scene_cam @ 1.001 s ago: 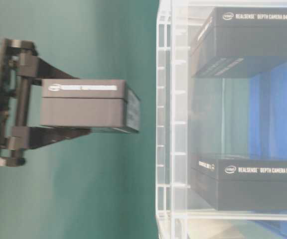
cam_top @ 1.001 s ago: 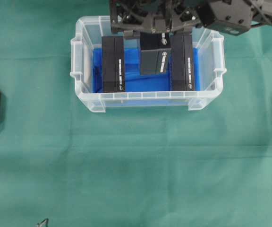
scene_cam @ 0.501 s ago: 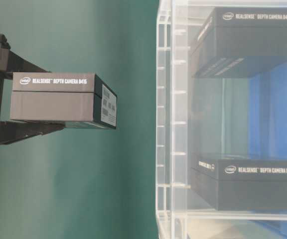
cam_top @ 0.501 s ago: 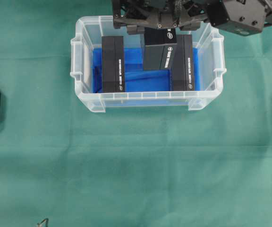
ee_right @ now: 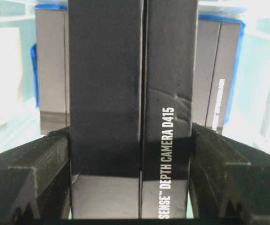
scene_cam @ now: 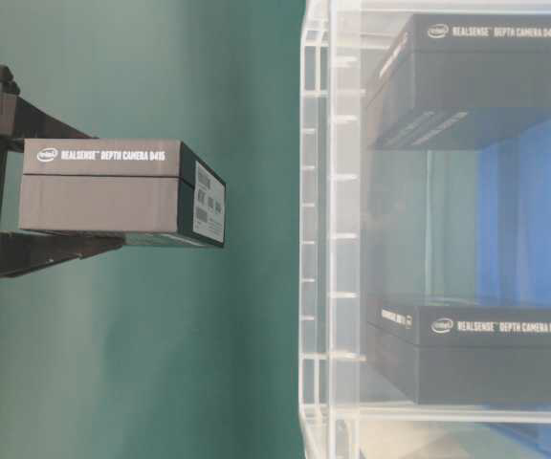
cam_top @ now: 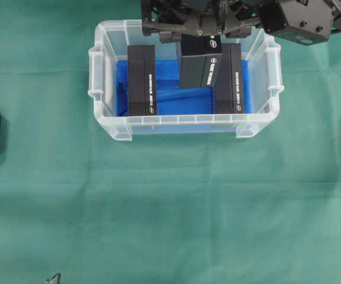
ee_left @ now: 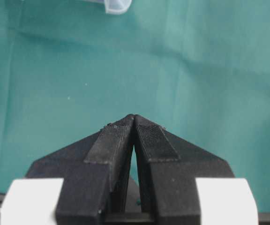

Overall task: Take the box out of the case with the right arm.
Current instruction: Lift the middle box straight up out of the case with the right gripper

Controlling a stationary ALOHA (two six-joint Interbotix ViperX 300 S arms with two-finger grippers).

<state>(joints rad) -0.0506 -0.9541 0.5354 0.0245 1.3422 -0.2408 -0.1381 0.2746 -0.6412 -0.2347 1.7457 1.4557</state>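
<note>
So right gripper (ee_right: pixel 130 178) pinching the box (cam_top: pixel 199 61) by its sides, box lifted clear above the case (cam_top: pixel 259 121); two more boxes (cam_top: pixel 142 80) inside on blue lining; left gripper (ee_left: pixel 134 123) pressed together over green cloth (cam_top: pixel 170 201).

held box (scene_cam: pixel 113 186) reads "realsense depth camera d415", boxes in case (scene_cam: pixel 481 330) "realsense depth camera d435i"

Even, diffuse light falls from above; the green worktop (cam_top: pixel 170 201) shows barely any shadows. White glare washes out the case (ee_right: pixel 3 70) walls in the right wrist view, where the held box (ee_right: pixel 130 108) gleams. The table-level view is soft, slightly hazy.
</note>
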